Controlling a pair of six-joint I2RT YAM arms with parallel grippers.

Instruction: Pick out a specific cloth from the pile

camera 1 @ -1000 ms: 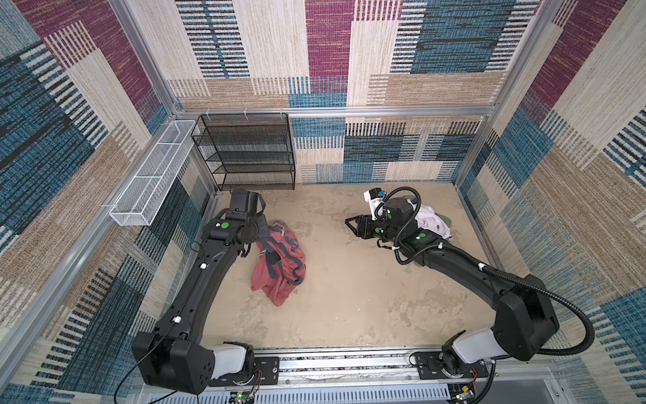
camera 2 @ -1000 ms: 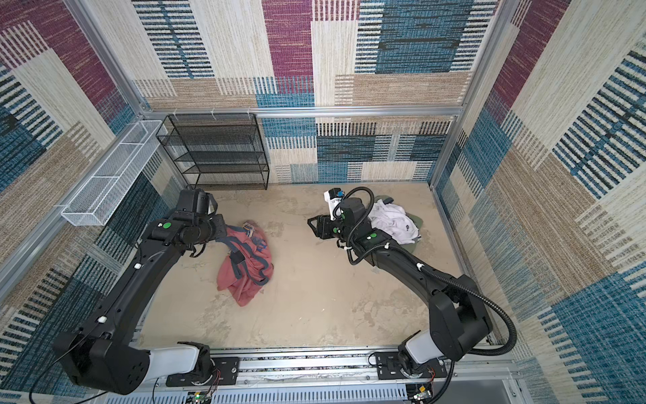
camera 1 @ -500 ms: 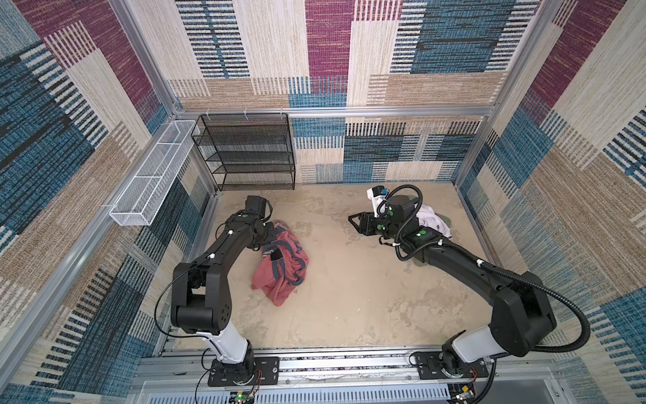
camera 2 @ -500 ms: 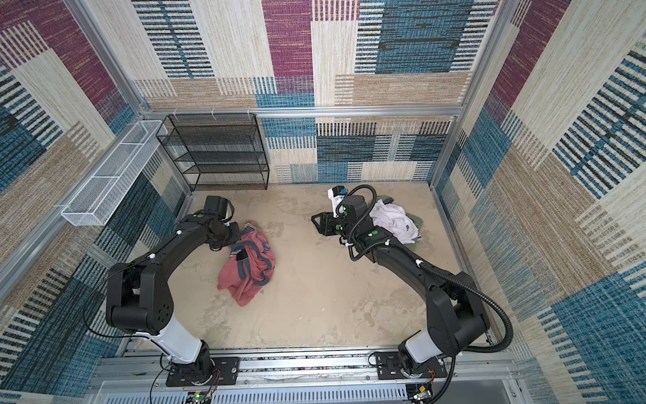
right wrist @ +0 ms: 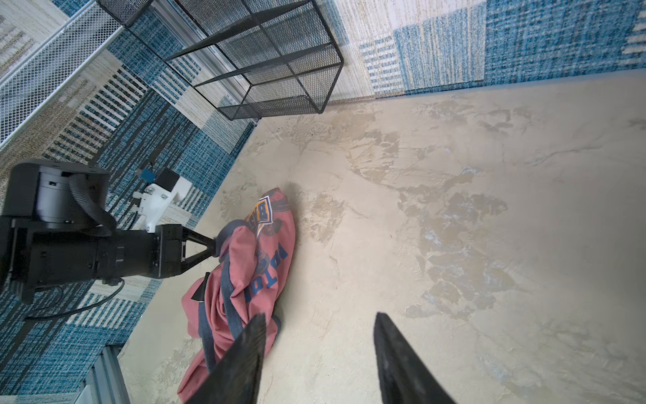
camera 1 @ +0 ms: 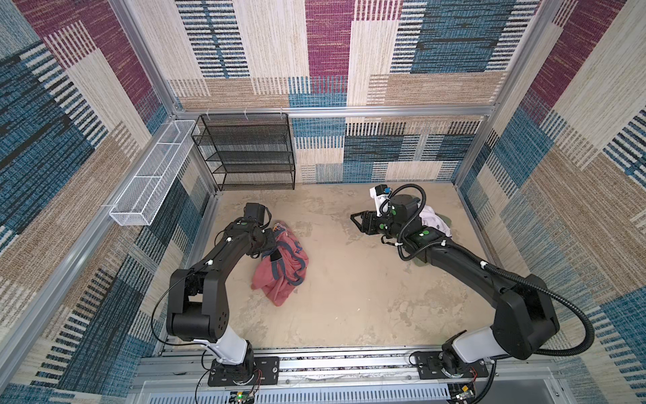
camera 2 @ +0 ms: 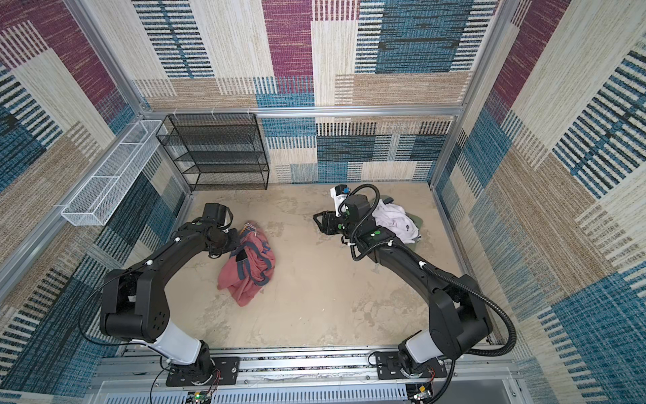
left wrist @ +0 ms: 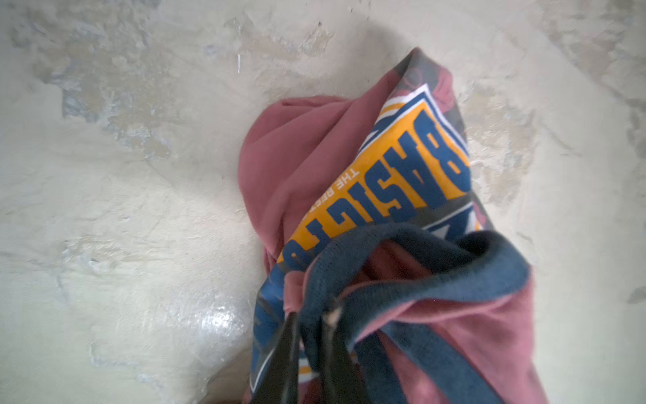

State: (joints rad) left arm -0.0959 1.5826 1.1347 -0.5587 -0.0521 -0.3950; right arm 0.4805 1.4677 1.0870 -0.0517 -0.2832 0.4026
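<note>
Your left claw (right wrist: 213,245) was nipped on the navy trim (left wrist: 419,252) of the cloth (camera 1: 279,266), at the edge of the garment that faced the left wall. In the left wrist view its two dark fingers (left wrist: 285,349) stood close together with a band of that trim caught between them. The cloth lay crumpled on the worktop (camera 1: 349,297), on the left side in both top views. It was faded red, with the blue-and-orange print showing at the end nearer the back wall.

It was well apart from the pile (camera 2: 395,220) in the far right corner, where a white garment (camera 1: 431,222) lay on top and an olive-green garment (camera 2: 417,221) peeked out behind. Your right claw (right wrist: 318,318) hung spread and empty, pointing across the worktop toward the cloth. The right arm's wrist sat just beside the pile and covered part of it in both top views.

A black mesh rack (camera 1: 244,150) stood against the back wall, and a white wire basket (camera 1: 150,178) hung on the left wall.
</note>
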